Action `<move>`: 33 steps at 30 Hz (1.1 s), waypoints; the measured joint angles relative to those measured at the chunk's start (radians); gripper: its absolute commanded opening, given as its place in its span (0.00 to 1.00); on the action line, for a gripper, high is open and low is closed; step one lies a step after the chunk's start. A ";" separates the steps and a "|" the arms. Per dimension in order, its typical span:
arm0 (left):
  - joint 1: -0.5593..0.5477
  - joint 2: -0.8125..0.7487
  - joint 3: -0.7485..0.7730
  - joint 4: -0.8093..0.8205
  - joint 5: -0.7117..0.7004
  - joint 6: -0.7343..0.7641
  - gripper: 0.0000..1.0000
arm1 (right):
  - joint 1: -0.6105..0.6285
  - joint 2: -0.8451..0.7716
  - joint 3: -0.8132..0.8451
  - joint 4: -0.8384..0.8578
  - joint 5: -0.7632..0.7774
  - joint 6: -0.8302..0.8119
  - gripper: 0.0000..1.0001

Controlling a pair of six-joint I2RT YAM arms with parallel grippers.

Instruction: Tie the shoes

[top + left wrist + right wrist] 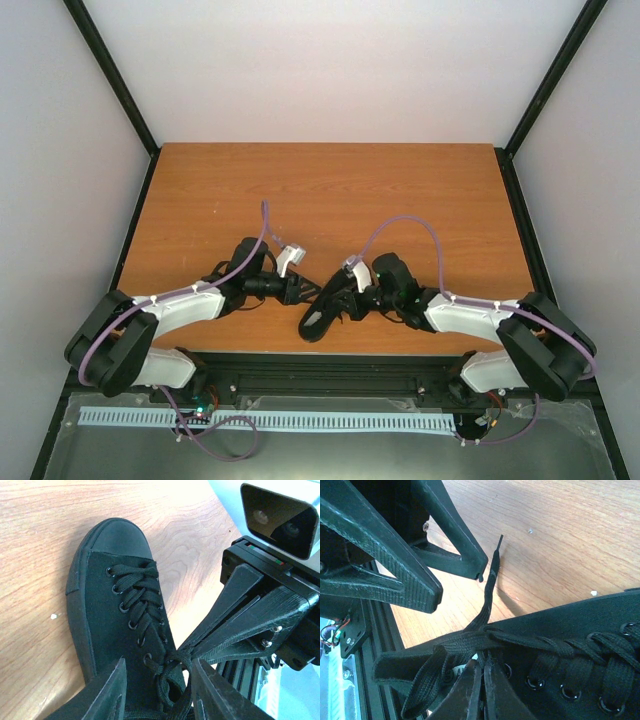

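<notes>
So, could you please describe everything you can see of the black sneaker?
The sneaker is a small, all-black low-top. It looks like canvas with a smooth rubbery toe cap, and it sits on the wooden table near its front edge, between the arms. Its flat black laces cross through the eyelets but are untied. The right gripper is shut on the laces by the top eyelets. One loose end rises beside the open left gripper.

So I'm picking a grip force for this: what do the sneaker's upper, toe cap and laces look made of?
The upper: matte black cloth, probably canvas; faint texture, stitched seams. The toe cap: smooth, slightly shiny, likely rubber. The laces: flat woven fabric, braid texture visible in the right wrist view.
</notes>
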State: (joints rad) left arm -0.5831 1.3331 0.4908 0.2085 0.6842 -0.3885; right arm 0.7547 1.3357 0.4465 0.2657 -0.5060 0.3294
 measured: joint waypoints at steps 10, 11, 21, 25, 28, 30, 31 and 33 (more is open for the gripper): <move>0.000 0.031 0.000 -0.010 0.021 0.008 0.25 | 0.021 0.051 0.000 0.042 0.010 0.027 0.03; 0.000 0.037 0.000 -0.012 0.012 0.008 0.25 | 0.023 0.056 0.000 0.047 0.013 0.029 0.03; 0.000 0.108 0.008 -0.022 -0.014 0.018 0.28 | 0.027 0.082 0.002 0.068 0.023 0.037 0.03; 0.000 0.107 0.008 -0.011 0.003 0.022 0.31 | 0.028 0.083 0.007 0.068 0.025 0.038 0.03; -0.002 0.107 0.008 0.002 0.017 0.023 0.31 | 0.030 0.083 0.007 0.068 0.029 0.039 0.03; -0.004 0.107 0.008 0.007 0.024 0.023 0.32 | 0.031 0.085 0.008 0.068 0.031 0.039 0.03; -0.007 0.107 0.008 0.010 0.027 0.023 0.32 | 0.031 0.087 0.009 0.068 0.031 0.039 0.03; -0.010 0.106 0.008 0.017 0.032 0.023 0.32 | 0.031 0.091 0.012 0.068 0.031 0.042 0.03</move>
State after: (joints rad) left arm -0.5934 1.4395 0.4984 0.2256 0.7166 -0.3656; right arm 0.7860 1.4269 0.4587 0.3340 -0.4747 0.3710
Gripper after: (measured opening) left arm 0.319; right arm 0.030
